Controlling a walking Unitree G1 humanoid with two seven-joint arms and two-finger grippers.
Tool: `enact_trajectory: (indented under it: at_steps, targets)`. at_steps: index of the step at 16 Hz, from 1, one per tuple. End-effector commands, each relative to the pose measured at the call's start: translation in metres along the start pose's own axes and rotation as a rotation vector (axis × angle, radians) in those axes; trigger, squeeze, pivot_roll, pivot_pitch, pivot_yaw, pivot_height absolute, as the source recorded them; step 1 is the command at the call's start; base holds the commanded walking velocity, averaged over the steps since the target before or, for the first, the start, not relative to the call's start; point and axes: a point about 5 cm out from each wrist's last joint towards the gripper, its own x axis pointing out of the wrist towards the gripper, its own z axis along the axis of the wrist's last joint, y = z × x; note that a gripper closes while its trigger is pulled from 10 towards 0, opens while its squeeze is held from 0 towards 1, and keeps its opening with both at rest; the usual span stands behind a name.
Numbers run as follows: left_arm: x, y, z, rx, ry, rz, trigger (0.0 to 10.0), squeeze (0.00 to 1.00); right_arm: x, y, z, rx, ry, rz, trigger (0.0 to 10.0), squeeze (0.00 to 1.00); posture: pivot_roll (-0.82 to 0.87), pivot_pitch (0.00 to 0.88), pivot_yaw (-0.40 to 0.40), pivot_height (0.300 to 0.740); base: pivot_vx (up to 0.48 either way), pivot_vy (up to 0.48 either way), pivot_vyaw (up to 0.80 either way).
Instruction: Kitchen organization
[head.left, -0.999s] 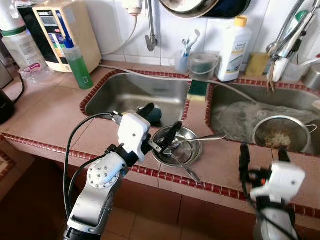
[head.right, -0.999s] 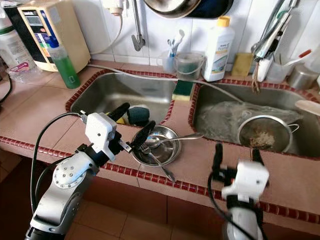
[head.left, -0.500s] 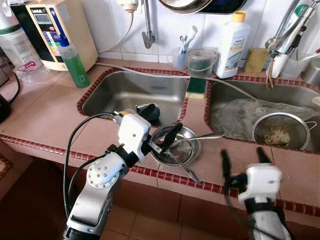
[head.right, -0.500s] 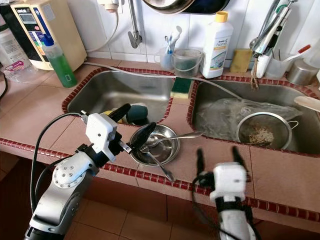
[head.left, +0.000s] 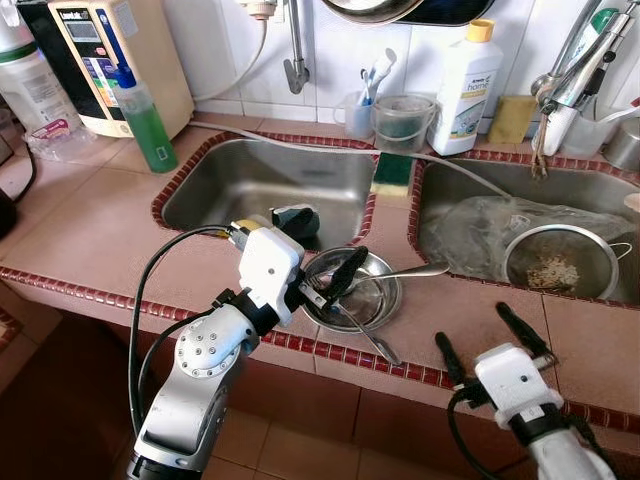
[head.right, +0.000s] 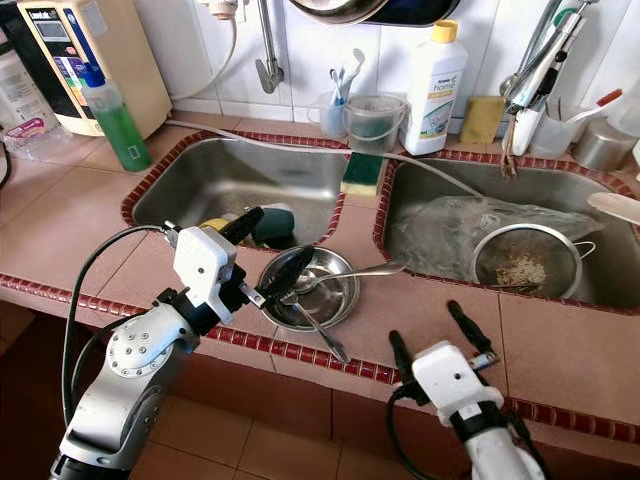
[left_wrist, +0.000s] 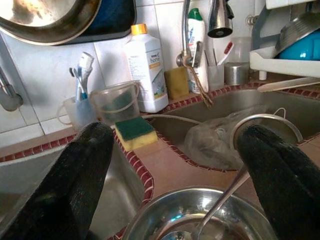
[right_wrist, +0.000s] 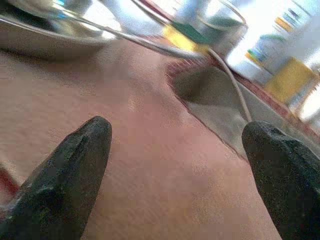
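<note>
I see the bowl at centre frame on the bench, spoon handle running right. My left hand, fingers spread, straddles the bowl's left rim and is nearer. My right hand, also spread, hovers lower right, apart.

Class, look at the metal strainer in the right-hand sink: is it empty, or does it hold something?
Not empty. The strainer stands upright in the right sink and holds a small heap of pale brownish scraps at its bottom.
</note>
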Motion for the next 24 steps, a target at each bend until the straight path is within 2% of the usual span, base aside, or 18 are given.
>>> enact_trajectory:
  at_steps: [1, 3, 6, 10, 14, 16, 17, 20, 21, 22, 23, 24]
  targets:
    - [-0.007, -0.001, 0.003, 0.003, -0.007, -0.023, 10.0, 0.00, 0.002, 0.003, 0.014, -0.024, -0.074, 0.074, 10.0, 0.00, -0.26, 0.089, 0.071, 0.740, 0.000, 0.000, 0.00]
    - [-0.013, 0.000, 0.003, 0.005, 0.003, -0.039, 10.0, 0.00, 0.002, 0.003, 0.017, -0.042, -0.094, 0.116, 10.0, 0.00, -0.26, 0.090, 0.066, 0.740, 0.000, 0.000, 0.00]
    - [-0.030, 0.002, 0.005, 0.035, 0.020, -0.100, 10.0, 0.00, -0.001, 0.009, 0.024, -0.070, -0.143, 0.221, 10.0, 0.00, -0.25, 0.098, 0.053, 0.740, 0.000, 0.000, 0.00]
    - [-0.042, 0.001, 0.001, 0.152, 0.075, -0.193, 10.0, 0.00, -0.001, 0.010, 0.027, -0.087, -0.163, 0.292, 10.0, 0.00, -0.23, 0.105, 0.044, 0.740, 0.000, 0.000, 0.00]
    - [-0.046, 0.000, 0.000, 0.241, 0.112, -0.251, 10.0, 0.00, -0.001, 0.009, 0.028, -0.180, -0.179, 0.367, 10.0, 0.00, -0.23, 0.110, 0.044, 0.740, 0.000, 0.000, 0.00]
    - [-0.046, -0.001, -0.001, 0.251, 0.123, -0.262, 10.0, 0.00, -0.001, 0.009, 0.029, -0.225, -0.194, 0.390, 10.0, 0.00, -0.23, 0.113, 0.044, 0.740, 0.000, 0.000, 0.00]
    - [-0.046, -0.003, -0.001, 0.257, 0.127, -0.274, 10.0, 0.00, 0.001, 0.010, 0.031, -0.279, -0.216, 0.418, 10.0, 0.00, -0.23, 0.112, 0.043, 0.740, 0.000, 0.000, 0.00]
    - [-0.045, -0.005, 0.000, 0.256, 0.120, -0.279, 10.0, 0.00, 0.005, 0.007, 0.032, -0.339, -0.238, 0.428, 10.0, 0.00, -0.23, 0.108, 0.042, 0.740, 0.000, 0.000, 0.00]
    - [-0.045, -0.005, 0.000, 0.260, 0.119, -0.280, 10.0, 0.00, 0.007, 0.007, 0.032, -0.353, -0.246, 0.428, 9.7, 0.00, -0.22, 0.103, 0.044, 0.740, 0.000, 0.000, 0.00]
    - [-0.044, -0.005, 0.000, 0.265, 0.117, -0.280, 10.0, 0.00, 0.010, 0.006, 0.033, -0.373, -0.263, 0.426, 8.9, 0.00, -0.22, 0.100, 0.044, 0.740, 0.000, 0.000, 0.00]
    - [-0.044, -0.005, 0.000, 0.267, 0.117, -0.280, 10.0, 0.00, 0.011, 0.006, 0.034, -0.383, -0.270, 0.424, 8.6, 0.00, -0.22, 0.100, 0.045, 0.740, 0.000, 0.000, 0.00]
    - [-0.044, -0.005, 0.000, 0.272, 0.116, -0.280, 10.0, 0.00, 0.014, 0.006, 0.034, -0.390, -0.280, 0.423, 2.7, 0.00, -0.22, 0.096, 0.044, 0.740, 0.000, 0.000, 0.00]
